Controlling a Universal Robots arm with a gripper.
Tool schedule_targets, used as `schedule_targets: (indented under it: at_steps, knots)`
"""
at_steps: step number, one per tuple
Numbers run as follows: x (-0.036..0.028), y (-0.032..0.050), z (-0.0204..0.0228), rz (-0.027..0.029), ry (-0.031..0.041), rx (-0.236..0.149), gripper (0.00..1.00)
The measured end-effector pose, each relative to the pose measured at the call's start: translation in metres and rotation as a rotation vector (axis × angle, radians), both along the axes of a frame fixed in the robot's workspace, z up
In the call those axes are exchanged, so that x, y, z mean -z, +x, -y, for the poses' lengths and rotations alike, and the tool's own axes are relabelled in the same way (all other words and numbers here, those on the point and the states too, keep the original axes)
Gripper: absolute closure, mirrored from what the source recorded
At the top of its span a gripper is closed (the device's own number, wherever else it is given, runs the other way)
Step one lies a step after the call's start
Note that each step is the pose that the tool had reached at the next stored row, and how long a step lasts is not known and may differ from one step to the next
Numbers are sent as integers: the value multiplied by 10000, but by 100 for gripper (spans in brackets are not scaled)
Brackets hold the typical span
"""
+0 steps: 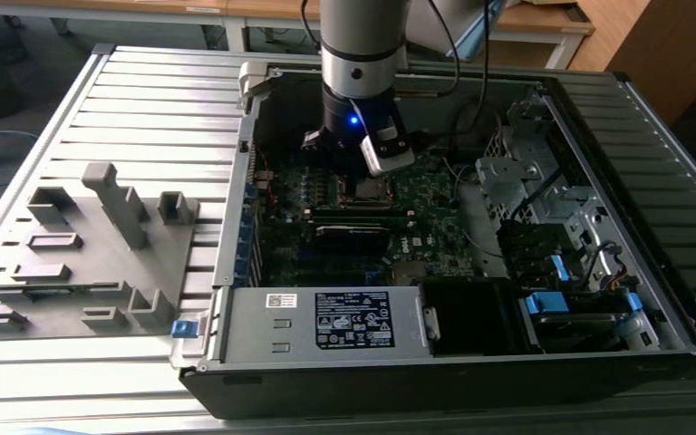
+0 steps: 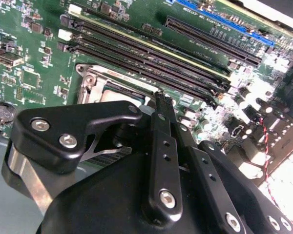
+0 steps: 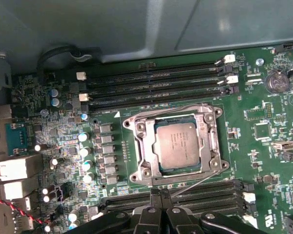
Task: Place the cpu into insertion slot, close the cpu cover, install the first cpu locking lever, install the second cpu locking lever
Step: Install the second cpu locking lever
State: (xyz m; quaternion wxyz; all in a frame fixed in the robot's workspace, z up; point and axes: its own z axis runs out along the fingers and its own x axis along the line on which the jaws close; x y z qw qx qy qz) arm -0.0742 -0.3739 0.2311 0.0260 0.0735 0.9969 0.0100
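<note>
Setting: grey ribbed metal worktable (image 1: 142, 109) carrying an open black computer case (image 1: 469, 362), green motherboard (image 3: 263, 146) exposed.
Gripper: black two-finger gripper (image 3: 160, 204), fingertips pressed together, nothing held, hovering just above the socket edge.
Cpu: dull silver square chip (image 3: 178, 145) seated in the black insertion slot (image 3: 156, 168), at the gripper's 12 o'clock in the first wrist view.
Cover: silvery frame plate (image 3: 136, 146) lies down around the chip.
Lever: thin wire lever (image 3: 198, 181) appears unlatched.
Risk: a descent off-line could miss the lever, scrape the memory slots (image 3: 185, 197) or stress the cover.
</note>
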Motion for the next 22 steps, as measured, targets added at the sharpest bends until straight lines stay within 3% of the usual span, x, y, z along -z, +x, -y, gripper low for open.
schedule_targets:
  at_steps: [3, 15, 22]
  knots:
    - [5, -1, 0, -46, 0, 1, 89]
    - [31, -16, 21, -50, -1, -117, 89]
    - [94, -69, 24, -56, -10, -123, 89]
